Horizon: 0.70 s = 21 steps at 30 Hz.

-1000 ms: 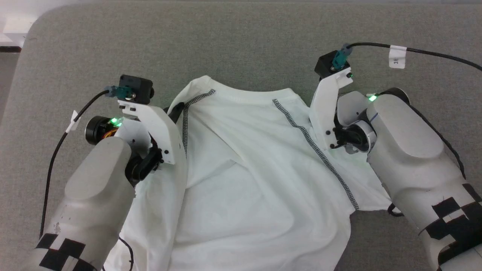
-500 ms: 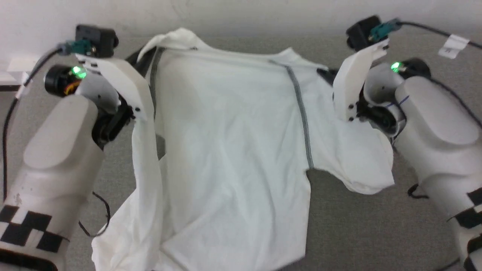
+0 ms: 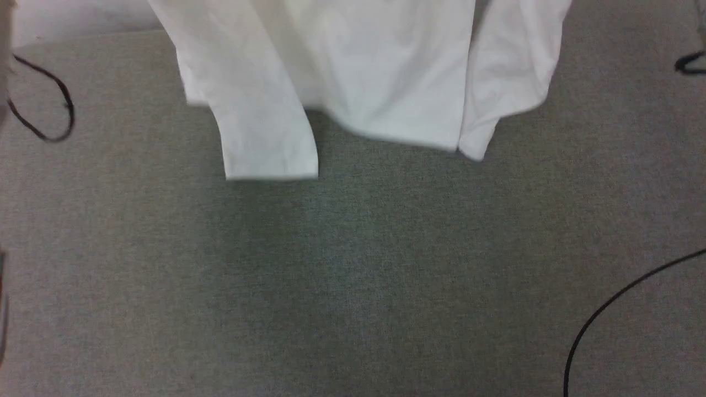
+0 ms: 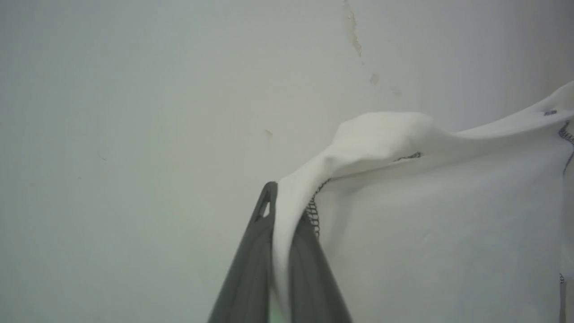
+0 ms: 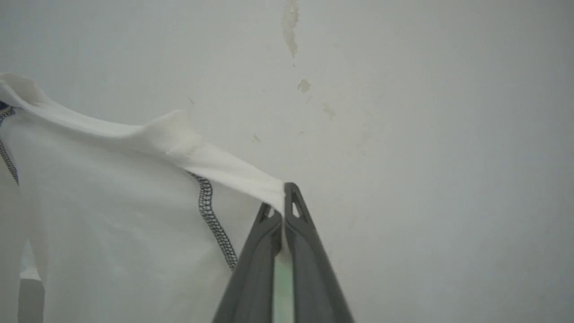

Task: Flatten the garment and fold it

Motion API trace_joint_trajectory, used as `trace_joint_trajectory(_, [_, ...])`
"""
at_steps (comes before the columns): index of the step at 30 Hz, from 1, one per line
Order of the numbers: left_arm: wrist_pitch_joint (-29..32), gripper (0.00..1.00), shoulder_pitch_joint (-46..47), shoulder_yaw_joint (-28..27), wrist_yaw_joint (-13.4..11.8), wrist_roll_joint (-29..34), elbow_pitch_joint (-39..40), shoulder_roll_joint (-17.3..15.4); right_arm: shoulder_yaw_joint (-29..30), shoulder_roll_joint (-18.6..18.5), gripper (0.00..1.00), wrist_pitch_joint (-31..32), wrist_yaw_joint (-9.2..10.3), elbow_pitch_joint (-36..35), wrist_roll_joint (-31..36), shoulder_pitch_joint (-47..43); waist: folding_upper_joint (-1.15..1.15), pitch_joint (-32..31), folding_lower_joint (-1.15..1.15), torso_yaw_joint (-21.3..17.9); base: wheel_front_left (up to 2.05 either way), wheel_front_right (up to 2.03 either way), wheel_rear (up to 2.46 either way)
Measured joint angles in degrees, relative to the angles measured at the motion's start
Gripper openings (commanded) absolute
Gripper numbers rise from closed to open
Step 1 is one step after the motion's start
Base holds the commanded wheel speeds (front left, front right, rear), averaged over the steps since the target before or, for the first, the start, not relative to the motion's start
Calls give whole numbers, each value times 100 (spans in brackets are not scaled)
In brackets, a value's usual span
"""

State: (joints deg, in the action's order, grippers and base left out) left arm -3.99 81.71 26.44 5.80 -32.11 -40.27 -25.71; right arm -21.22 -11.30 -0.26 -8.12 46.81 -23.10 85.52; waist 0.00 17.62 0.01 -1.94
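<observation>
Fingers (image 4: 249,278) of the left gripper (image 4: 284,206) are pinched narrow on a shoulder fold of the garment (image 4: 426,224), with white cloth squeezed between them and dark zigzag stitching just beside the pinch. From there the top edge runs across to the right gripper (image 5: 280,202), whose fingers (image 5: 307,269) are likewise closed tight on the opposite shoulder. The pale wall (image 5: 426,134) lies behind both.

In the head view the shirt hangs in the air above the grey surface (image 3: 353,286). One sleeve (image 3: 265,138) dangles lowest on the left, the body hem sits in the middle, and the other sleeve (image 3: 507,82) drapes on the right. None of it appears to touch the surface. A black cable (image 3: 47,118) loops at the left edge.

This looks like the flattening step, with the shirt held up by its shoulders to fall straight. The next move probably calls for lowering both grippers together, hem first, keeping the top edge taut so the sleeves do not tuck under. I can make out no containers.
</observation>
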Motion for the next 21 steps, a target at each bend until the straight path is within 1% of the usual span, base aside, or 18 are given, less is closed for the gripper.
trace_joint_trajectory(5, [-409,0,1019,-47,-113,266,-289,-82,309,249,0,-825,-1,210,623,870,0,379,0,-213,0,0,0])
trace_joint_trajectory(8, [-568,0,1302,-33,-135,366,-506,-109,264,342,0,-1111,1,321,916,1102,0,619,0,-298,0,0,0])
trace_joint_trajectory(10, [-628,0,1343,-21,-133,372,-657,-112,211,416,0,-1174,2,421,1000,1137,0,783,0,-336,0,0,0])
trace_joint_trajectory(13, [-787,0,1252,-33,-78,308,-876,-91,103,510,0,-1268,5,576,999,1096,0,1028,1,-363,0,0,0])
trace_joint_trajectory(15, [-883,0,1030,-38,-27,258,-992,-70,9,547,0,-1310,7,708,982,961,0,1173,0,-363,0,0,0])
trace_joint_trajectory(21, [-1022,0,60,-90,73,-77,-1278,227,-346,588,0,-1358,8,1181,732,236,0,1373,0,-245,0,0,0])
